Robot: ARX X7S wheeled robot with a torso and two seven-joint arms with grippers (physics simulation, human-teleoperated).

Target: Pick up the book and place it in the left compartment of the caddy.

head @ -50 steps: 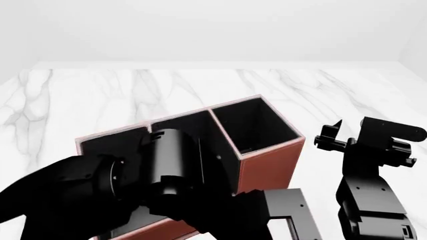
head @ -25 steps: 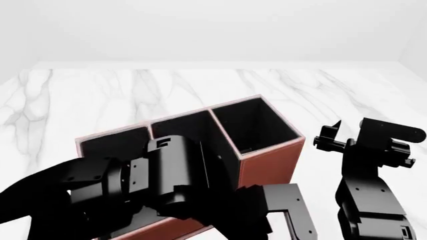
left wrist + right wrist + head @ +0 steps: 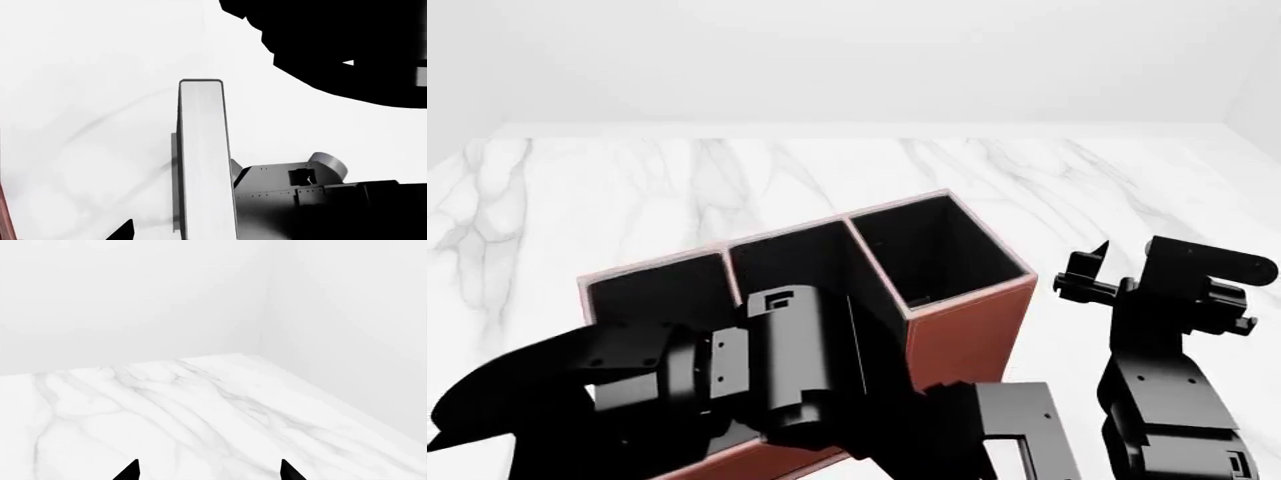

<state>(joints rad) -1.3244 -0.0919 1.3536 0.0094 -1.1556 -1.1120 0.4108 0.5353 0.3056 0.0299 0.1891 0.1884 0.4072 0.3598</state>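
The book (image 3: 203,160) is edge-on between the left hand's open fingers, arm bent low over the caddy (image 3: 961,330).

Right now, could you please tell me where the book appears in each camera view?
Left wrist view: the book fills the middle of the picture, with its white page edge facing the camera.
Head view: not visible; the left arm blocks the near side of the caddy.
Right wrist view: not in it.
Shared landmark: the white marble table.
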